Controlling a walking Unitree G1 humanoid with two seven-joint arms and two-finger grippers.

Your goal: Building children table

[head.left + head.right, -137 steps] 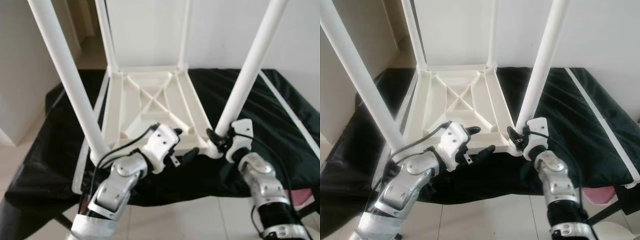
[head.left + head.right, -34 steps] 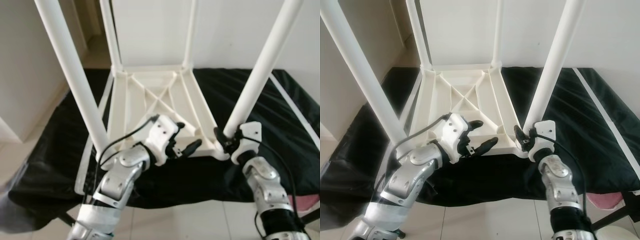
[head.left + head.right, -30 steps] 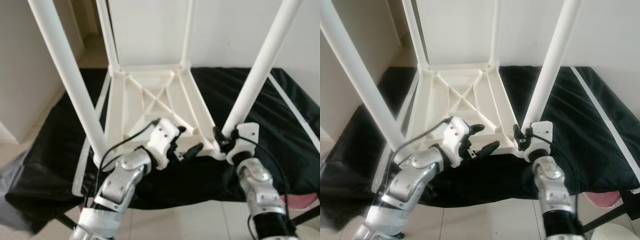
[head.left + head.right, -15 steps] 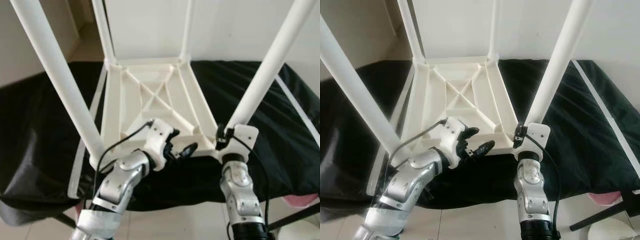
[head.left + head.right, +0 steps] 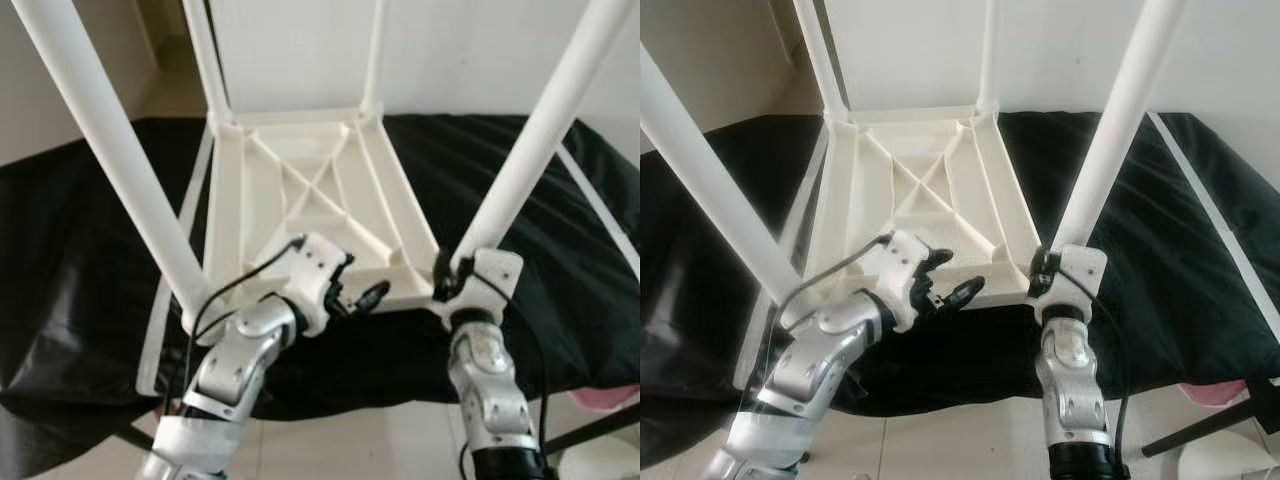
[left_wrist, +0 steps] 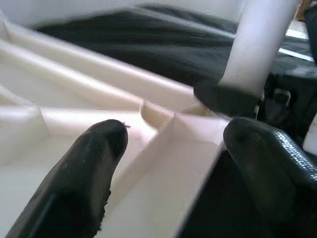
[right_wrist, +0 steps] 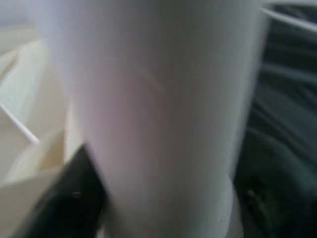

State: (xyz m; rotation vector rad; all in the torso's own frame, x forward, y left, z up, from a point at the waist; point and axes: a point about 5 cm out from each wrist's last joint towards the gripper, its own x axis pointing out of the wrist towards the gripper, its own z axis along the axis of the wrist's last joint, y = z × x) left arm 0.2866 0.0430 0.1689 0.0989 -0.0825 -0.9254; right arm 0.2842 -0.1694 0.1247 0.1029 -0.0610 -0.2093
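Small white table upside down on a black-covered surface, both arms at its near edge.

I see the table (image 5: pixel 320 215) lying top-down on the black cover (image 5: pixel 90 260), its four legs pointing up. My right end effector (image 5: pixel 447 277) is clamped around the base of the near right leg (image 5: pixel 530 150), where it meets the table's corner. My left end effector (image 5: pixel 358 290) is spread apart, one finger (image 6: pixel 86 178) over the ribbed underside and the other (image 6: pixel 267 168) outside the near rim, straddling that edge. Pale tiled floor (image 5: pixel 340 440) lies below the surface.
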